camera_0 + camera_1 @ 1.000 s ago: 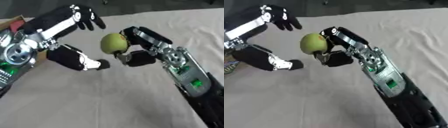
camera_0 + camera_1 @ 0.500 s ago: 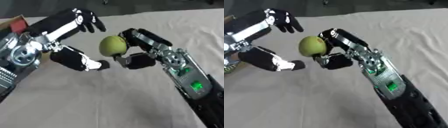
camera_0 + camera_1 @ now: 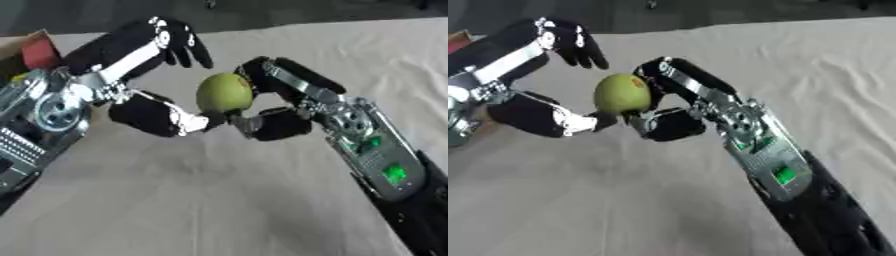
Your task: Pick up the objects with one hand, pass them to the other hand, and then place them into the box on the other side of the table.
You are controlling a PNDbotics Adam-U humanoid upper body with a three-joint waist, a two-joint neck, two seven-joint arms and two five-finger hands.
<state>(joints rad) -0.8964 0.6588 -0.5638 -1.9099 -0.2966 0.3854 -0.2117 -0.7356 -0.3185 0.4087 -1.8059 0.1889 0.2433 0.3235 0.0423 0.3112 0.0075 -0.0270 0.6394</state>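
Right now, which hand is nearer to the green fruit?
Right. The right hand holds the fruit; the left hand is open beside it, not clearly touching.

Left robot hand (image 3: pixel 153 75) brackets apple (image 3: pixel 224 92); cloth (image 3: pixel 219 200) below bare.

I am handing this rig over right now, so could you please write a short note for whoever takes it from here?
Right hand: shut on the green fruit, held above the table.
Left hand: open, fingers above and thumb below the fruit; grip not closed.
Box: far left edge of the table.
Done: pickup.
Left: finish the handover, then place the fruit in the box.
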